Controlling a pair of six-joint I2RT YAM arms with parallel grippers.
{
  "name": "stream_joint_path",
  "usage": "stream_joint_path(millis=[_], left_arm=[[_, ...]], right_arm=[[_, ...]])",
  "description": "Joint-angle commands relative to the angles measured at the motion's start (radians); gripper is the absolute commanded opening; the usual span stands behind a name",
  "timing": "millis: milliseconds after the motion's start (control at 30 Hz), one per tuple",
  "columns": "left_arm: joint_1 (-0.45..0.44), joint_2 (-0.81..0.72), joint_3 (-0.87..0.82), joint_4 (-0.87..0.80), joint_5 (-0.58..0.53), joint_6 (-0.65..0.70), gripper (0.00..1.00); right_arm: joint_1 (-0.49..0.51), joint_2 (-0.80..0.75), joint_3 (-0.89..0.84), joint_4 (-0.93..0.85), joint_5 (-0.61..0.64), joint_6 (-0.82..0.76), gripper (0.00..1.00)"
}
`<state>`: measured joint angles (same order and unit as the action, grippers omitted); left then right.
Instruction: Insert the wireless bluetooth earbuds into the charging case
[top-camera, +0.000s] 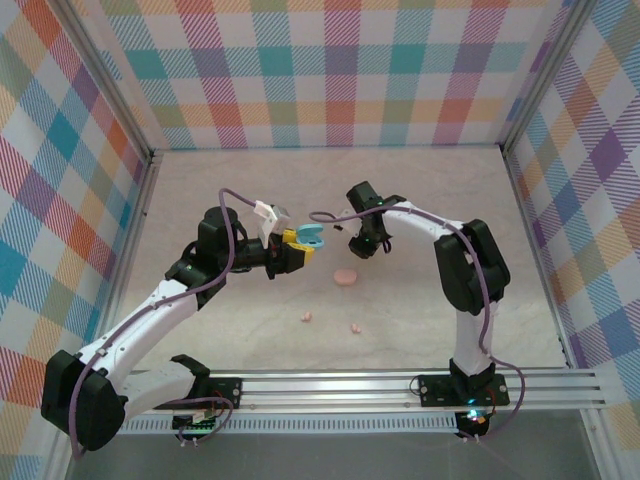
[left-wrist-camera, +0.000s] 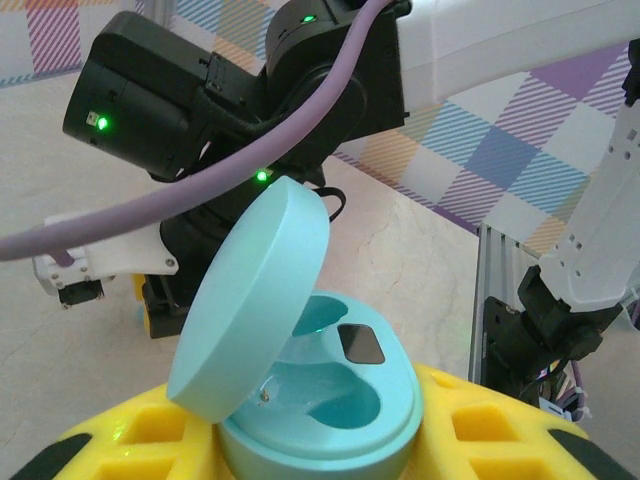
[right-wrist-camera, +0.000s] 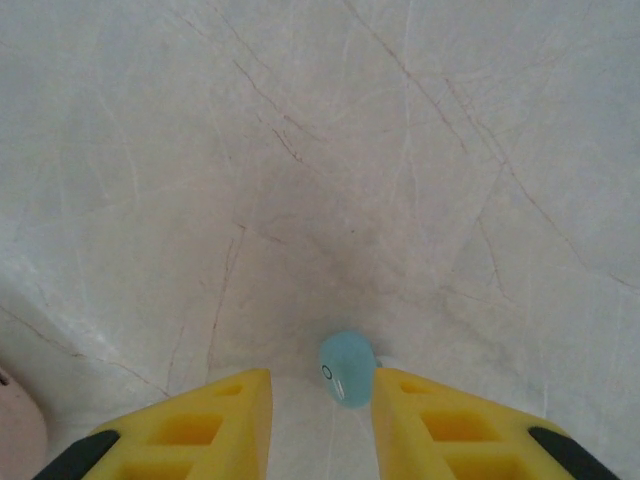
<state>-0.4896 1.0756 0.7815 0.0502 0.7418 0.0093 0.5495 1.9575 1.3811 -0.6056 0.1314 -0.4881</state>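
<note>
As things stand at the right claw: part open over a light blue earbud, which lies on the desk below the yellow fingers — not yet gripped.
Earbud handling: judged almost weightless, hard and glossy, rounded all over, so apt to squirm or pop out of a pinch; stiff enough for a light squeeze.
Where to hold it: across its broadest part, at the tips alone, leaving free the end that must enter the well.
Left claw: closed on the base of the light blue charging case, a yellow finger on either flank, the case carried above the desk.
Case shape: a smooth matte disc, its lid hinged up and tilted open; inside are two scooped wells with a small dark square between them. The near well looks empty; the far one is partly hidden by the lid.
Case handling: judged light and rigid, slick at the rim, the hinge its weak point.
Spacing: from above the two claws hang near each other over mid-desk, bud close beside the open case.
Further out: a pink disc-shaped case lies on the desk; two pink earbuds lie nearer the arm bases, apart from each other.
Desk: pale, marbled with fine veins, smooth — a dropped bud would likely skid.
</note>
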Motion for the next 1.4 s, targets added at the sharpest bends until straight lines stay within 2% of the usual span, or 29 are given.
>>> stream_joint_path(millis=[0, 700, 867, 1367], left_arm=[[0.0, -0.021, 0.015, -0.016, 0.02, 0.02, 0.23], [-0.001, -0.05, 0.01, -0.04, 0.008, 0.026, 0.23], [0.001, -0.06, 0.005, -0.043, 0.005, 0.028, 0.23], [0.001, -0.064, -0.006, -0.025, 0.007, 0.02, 0.23]], right_arm=[[0.004, 0.023, 0.025, -0.015, 0.011, -0.022, 0.33], [0.003, 0.086, 0.047, -0.064, 0.048, -0.002, 0.31], [0.003, 0.085, 0.058, -0.074, 0.062, 0.026, 0.25], [-0.068, -0.002, 0.077, -0.131, -0.104, 0.212, 0.15]])
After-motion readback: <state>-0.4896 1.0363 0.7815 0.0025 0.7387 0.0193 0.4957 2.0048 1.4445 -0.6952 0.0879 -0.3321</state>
